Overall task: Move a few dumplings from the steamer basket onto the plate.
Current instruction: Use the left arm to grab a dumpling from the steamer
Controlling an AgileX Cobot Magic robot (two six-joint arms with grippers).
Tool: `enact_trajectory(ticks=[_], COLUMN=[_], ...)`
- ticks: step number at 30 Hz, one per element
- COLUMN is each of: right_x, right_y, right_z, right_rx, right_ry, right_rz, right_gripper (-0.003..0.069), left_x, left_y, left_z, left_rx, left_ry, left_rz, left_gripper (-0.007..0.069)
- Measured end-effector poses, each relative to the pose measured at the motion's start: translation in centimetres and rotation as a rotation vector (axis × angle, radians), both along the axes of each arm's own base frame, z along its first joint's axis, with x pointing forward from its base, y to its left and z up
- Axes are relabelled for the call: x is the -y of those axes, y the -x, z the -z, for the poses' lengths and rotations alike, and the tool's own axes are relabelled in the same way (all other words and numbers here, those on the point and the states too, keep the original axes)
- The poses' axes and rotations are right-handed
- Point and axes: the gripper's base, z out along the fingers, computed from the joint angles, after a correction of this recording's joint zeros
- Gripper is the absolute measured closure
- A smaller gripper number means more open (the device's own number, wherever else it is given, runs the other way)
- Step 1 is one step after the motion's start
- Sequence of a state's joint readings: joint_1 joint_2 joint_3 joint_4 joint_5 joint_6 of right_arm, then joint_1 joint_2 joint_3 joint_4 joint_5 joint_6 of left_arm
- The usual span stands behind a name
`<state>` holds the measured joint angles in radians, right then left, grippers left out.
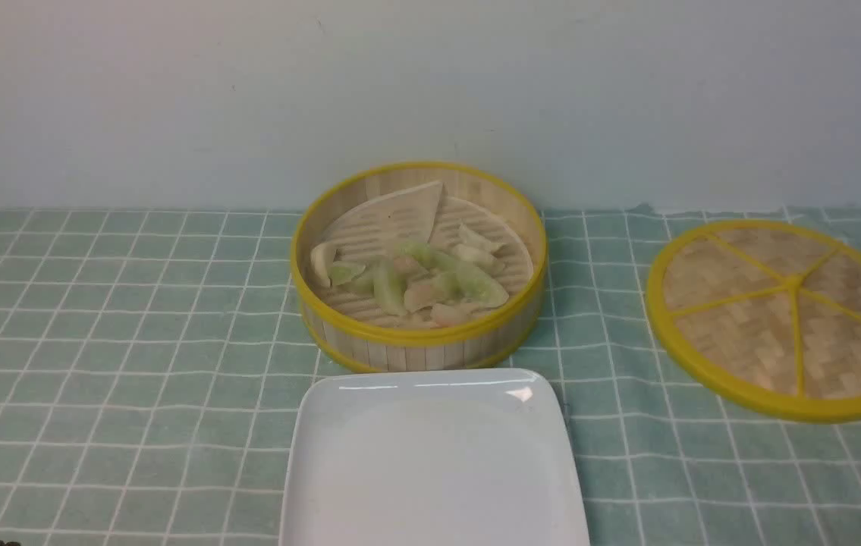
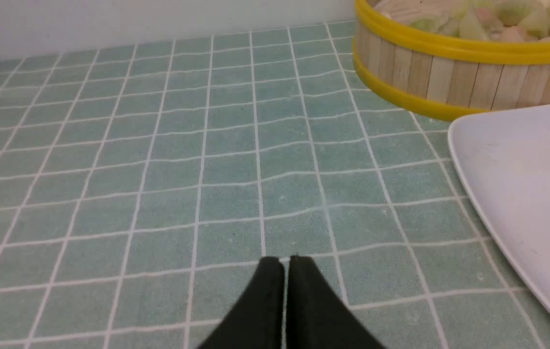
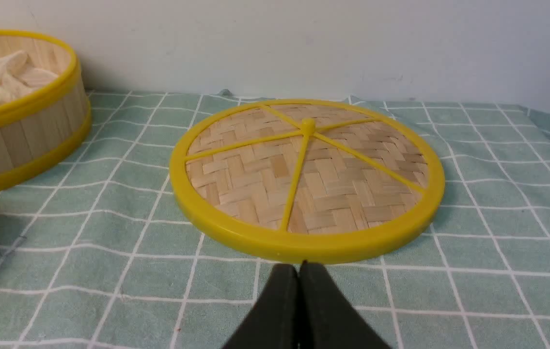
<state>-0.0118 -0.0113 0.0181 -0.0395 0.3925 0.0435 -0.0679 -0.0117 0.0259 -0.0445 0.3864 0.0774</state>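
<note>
– Two end effectors, and both are pressed together on nothing. The left end effector (image 2: 286, 261) sits low over the cloth-covered bench (image 1: 119, 364). The right end effector (image 3: 299, 267) sits just short of the near rim of the lid (image 3: 306, 179).

– Where does the food lie from each?

– The dumplings (image 1: 415, 280) are heaped in the near half of the steamer basket (image 1: 419, 347), mid-bench and just beyond the far edge of the plate (image 1: 430, 470). I cannot tell whether basket and plate touch. From the left end effector the basket lies far and to the right, with the plate nearer on the right. From the right one it lies far and to the left, with the lid straight ahead.

– Which arm is nearer?

– Hard to call. My judgement favours the left, since only bare cloth lies between it and the basket.

– And the long axis?

– Only the front view answers that. The crescents overlap with no common direction, though one pale green dumpling (image 1: 388, 290) at the heap's near left runs roughly near-to-far. The liner (image 1: 400, 208) is folded up at the far left. The wrist views catch just a rim-level slice of the heap, but they alone show the end effectors, which the front view does not. Either pair of jaws would need to spread before a pick.
</note>
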Motion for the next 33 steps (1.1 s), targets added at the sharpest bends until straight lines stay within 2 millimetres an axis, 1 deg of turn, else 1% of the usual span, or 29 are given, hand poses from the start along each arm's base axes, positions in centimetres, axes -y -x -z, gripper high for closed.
enact_trajectory(ticks=[19,20,25,26,29,33], right_x=[0.0,0.0,0.0,0.0,0.0,0.0], right_y=[0.0,0.0,0.0,0.0,0.0,0.0], right_z=[0.0,0.0,0.0,0.0,0.0,0.0], right_rx=[0.000,0.000,0.000,0.000,0.000,0.000], right_ry=[0.000,0.000,0.000,0.000,0.000,0.000], right_rz=[0.000,0.000,0.000,0.000,0.000,0.000], right_gripper=[0.0673,0.0673,0.0673,0.0673,0.0673,0.0673], left_x=[0.0,0.0,0.3,0.2,0.0,-1.0], left_y=[0.0,-0.1,-0.4,-0.4,-0.5,-0.2], left_z=[-0.1,-0.2,-1.6,-2.0,-3.0,-4.8], left_rx=[0.014,0.028,0.156,0.201,0.298,0.502], left_ry=[0.002,0.031,0.307,0.376,0.512,0.723], left_rz=[-0.003,-0.006,-0.038,-0.047,-0.072,-0.132], left_gripper=[0.0631,0.0631,0.0631,0.0631,0.0631,0.0631])
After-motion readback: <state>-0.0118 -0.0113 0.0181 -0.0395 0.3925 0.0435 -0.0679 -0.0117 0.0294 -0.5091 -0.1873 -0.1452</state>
